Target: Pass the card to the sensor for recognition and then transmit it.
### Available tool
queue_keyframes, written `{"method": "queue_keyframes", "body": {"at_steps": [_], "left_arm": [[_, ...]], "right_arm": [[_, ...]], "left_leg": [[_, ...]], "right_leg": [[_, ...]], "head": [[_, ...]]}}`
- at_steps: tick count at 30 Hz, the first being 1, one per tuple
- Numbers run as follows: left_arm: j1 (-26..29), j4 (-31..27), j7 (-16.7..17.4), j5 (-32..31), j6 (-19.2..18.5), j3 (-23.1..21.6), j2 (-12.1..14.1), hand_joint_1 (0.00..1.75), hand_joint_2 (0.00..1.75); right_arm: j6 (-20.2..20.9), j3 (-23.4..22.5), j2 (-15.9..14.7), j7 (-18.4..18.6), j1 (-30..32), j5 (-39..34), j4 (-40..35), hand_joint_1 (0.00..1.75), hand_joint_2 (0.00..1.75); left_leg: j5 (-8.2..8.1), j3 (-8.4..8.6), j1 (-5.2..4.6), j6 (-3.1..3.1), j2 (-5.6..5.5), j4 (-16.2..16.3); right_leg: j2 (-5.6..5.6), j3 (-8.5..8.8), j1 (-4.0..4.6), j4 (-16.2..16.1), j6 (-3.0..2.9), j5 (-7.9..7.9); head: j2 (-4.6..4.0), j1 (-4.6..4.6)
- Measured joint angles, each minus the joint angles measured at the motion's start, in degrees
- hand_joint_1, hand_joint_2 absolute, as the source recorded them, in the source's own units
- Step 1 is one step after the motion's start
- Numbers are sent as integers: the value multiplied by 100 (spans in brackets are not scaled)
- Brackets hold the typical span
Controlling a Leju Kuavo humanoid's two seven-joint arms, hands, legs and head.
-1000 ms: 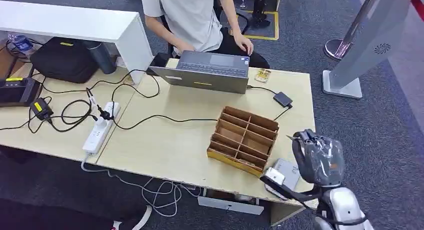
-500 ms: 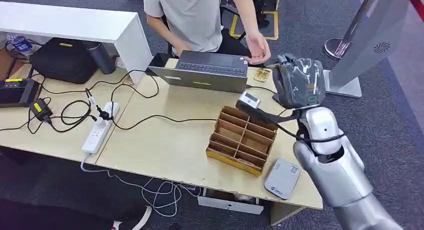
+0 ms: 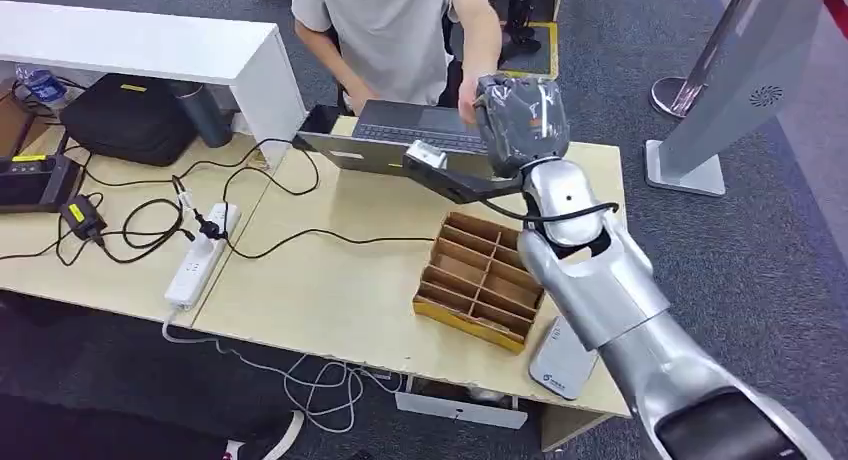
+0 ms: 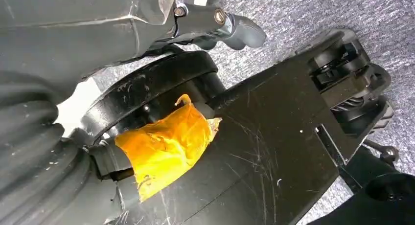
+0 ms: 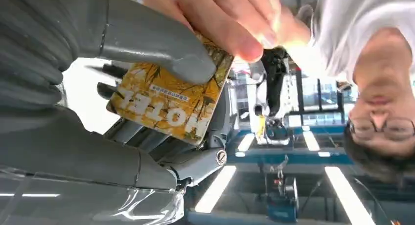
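Observation:
A yellow hotel card [image 5: 171, 100] is pinched under the thumb [image 5: 161, 46] of my right hand [image 3: 515, 110], which is raised above the far edge of the table over the laptop [image 3: 400, 140]. A person's hand [image 5: 225, 14] grips the card's outer end at the same time; that hand [image 3: 468, 100] touches mine from the far side. The grey card sensor [image 3: 560, 365] lies flat at the table's near right corner, partly behind my forearm. My left hand [image 4: 73, 49] hangs low, and how its fingers lie is unclear.
A brown cardboard organiser [image 3: 480, 280] stands between the sensor and the laptop, under my arm. A power strip [image 3: 200, 255] with cables and a black bag [image 3: 125, 115] sit to the left. The person sits behind the table [image 3: 330, 290]. A grey kiosk stand [image 3: 720, 90] is at far right.
My right arm rose from the sensor at the near right corner, crossed over the organiser and reached the person. The person's hand lifted from their lap to take hold of the card.

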Motion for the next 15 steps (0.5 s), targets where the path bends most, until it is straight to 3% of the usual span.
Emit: {"method": "queue_keyframes", "body": {"at_steps": [9,15], "left_arm": [[28,0,-221,37,216,2,-2,0,175],[64,0,-234,153,301,22,0,0,175]], "right_arm": [[-225,98,-37,-87,146,-31,35,0,175],[-446,59,-352,-212,765,-120,-689,0,175]], "left_leg": [[-1,1,0,0,4,1],[-1,2,-1,1,3,2]], "right_leg": [[4,-5,-1,-5,1,0],[4,-4,-1,-6,1,0]], "head": [[0,-4],[0,-4]]}}
